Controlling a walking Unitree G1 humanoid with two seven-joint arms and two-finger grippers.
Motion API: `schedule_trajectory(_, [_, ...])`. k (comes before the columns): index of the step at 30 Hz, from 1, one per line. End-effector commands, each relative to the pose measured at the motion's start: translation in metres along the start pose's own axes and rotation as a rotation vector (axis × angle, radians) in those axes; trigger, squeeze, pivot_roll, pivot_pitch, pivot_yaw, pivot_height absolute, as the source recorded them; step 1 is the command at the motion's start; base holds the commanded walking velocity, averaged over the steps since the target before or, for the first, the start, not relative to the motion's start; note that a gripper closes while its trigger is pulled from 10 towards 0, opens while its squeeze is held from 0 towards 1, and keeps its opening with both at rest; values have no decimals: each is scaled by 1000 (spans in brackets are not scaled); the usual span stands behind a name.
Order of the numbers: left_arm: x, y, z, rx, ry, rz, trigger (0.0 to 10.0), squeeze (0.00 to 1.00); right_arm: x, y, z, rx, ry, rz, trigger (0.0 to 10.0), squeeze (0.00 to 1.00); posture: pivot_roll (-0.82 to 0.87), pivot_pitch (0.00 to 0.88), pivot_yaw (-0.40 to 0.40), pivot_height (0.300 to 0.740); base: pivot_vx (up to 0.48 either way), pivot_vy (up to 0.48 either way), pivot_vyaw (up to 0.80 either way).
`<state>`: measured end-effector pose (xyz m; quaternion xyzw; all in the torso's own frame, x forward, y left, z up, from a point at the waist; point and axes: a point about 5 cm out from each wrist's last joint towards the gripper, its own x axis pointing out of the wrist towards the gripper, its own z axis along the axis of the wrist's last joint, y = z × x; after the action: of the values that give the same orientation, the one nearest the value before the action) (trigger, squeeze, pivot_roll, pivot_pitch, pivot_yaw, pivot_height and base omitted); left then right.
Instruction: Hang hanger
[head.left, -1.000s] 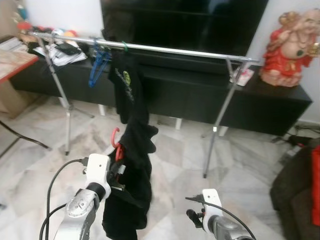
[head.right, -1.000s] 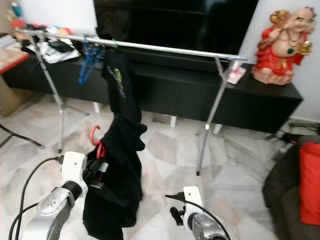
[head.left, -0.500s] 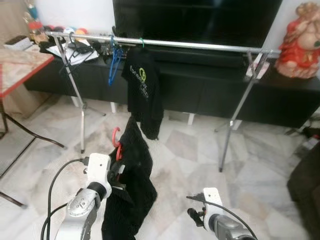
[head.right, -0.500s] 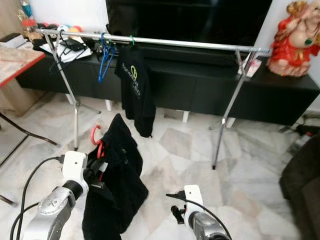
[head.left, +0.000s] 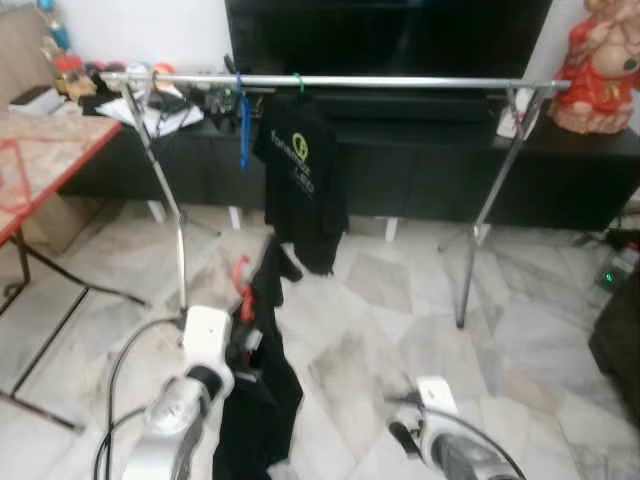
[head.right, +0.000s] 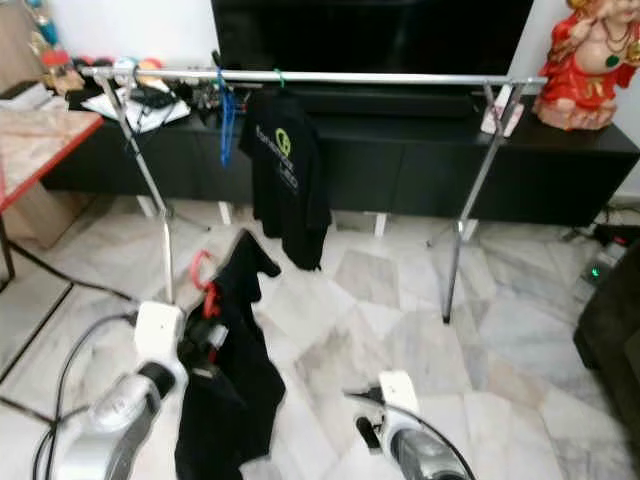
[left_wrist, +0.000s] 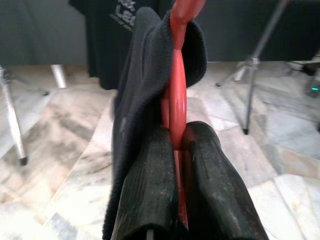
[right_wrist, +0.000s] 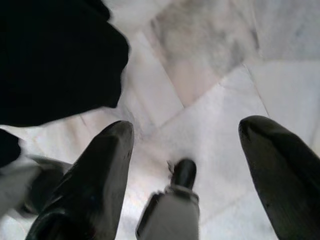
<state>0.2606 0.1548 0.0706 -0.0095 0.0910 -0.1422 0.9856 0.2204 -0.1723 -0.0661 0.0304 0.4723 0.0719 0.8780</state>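
The view is turning left between the earlier pictures and this one: the clothes rail (head.left: 330, 82) is sitting farther right and about as far off as before, with more marble floor (head.left: 400, 310) showing in front of it. This is a camera shift as the robot moves, not a move of the rail, and judged from it the robot is not yet within reach to hang anything.

The rail is a thin, shiny metal tube on two splayed tripod legs, standing before a long, low black cabinet (head.left: 560, 180). A black T-shirt (head.left: 303, 185) with a pale printed logo is hanging limp from it, beside a slim blue hanger (head.left: 241, 125).

The floor is polished, veined pale marble in large slabs.

The left gripper (left_wrist: 176, 150) is holding the red hanger (left_wrist: 177, 85), its jaws clamped on the smooth, rounded plastic stem; a soft, matte black garment (head.left: 262, 400) is draping from it toward the floor.

The right gripper (right_wrist: 187, 150) is hanging low over the floor, its jaws spread wide and gripping nothing.
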Motion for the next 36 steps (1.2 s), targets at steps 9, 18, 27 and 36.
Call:
schedule_trajectory(9, [1, 4, 11, 18, -40, 3, 10000, 0, 1, 5, 7, -2, -19, 14, 10000, 0, -10, 0, -38, 740, 0, 387, -341])
schedule_trajectory(18, [1, 4, 12, 18, -41, -1, 10000, 0, 1, 5, 7, 3, -26, 14, 10000, 0, -10, 0, -38, 740, 0, 387, 0])
schedule_trajectory(27, [1, 4, 11, 20, -40, -1, 10000, 0, 1, 5, 7, 1, -26, 15, 10000, 0, -5, 0, -38, 740, 0, 384, 0])
schedule_trajectory(36, [0, 5, 10, 43, -30, 3, 10000, 0, 1, 6, 7, 0, -24, 18, 10000, 0, -1, 0, -37, 740, 0, 245, 0])
